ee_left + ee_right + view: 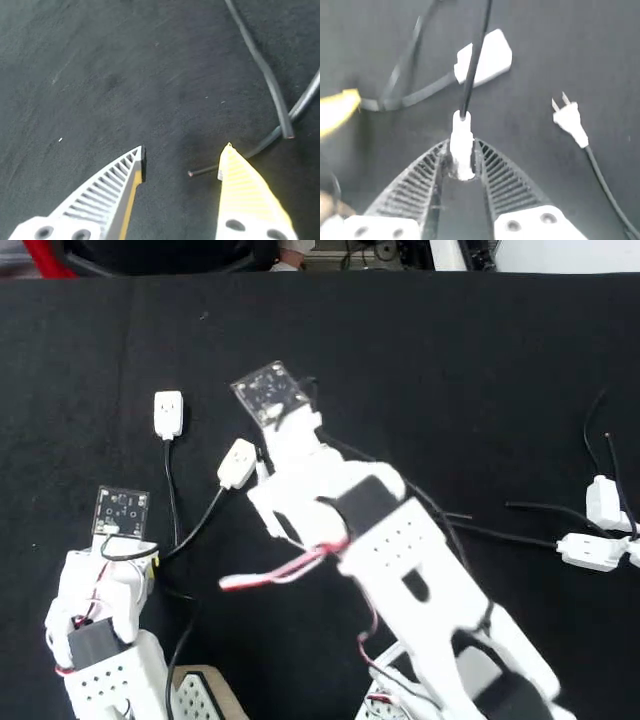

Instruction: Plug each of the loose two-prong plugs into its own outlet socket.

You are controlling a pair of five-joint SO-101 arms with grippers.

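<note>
My R gripper (462, 152) is clamped on a white plug (461, 131) at frame centre, outlet socket (487, 60) just above it, L gripper (182, 157) open over black cloth (100, 75); carrying step, I'd judge, & next needs prongs lined up w/ the slots.

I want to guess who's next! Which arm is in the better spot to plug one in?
Probably the right. The right gripper is shut on a white plug, with an outlet socket lying just past it. The left gripper is open, holding nothing, over the black table near cables.
</note>
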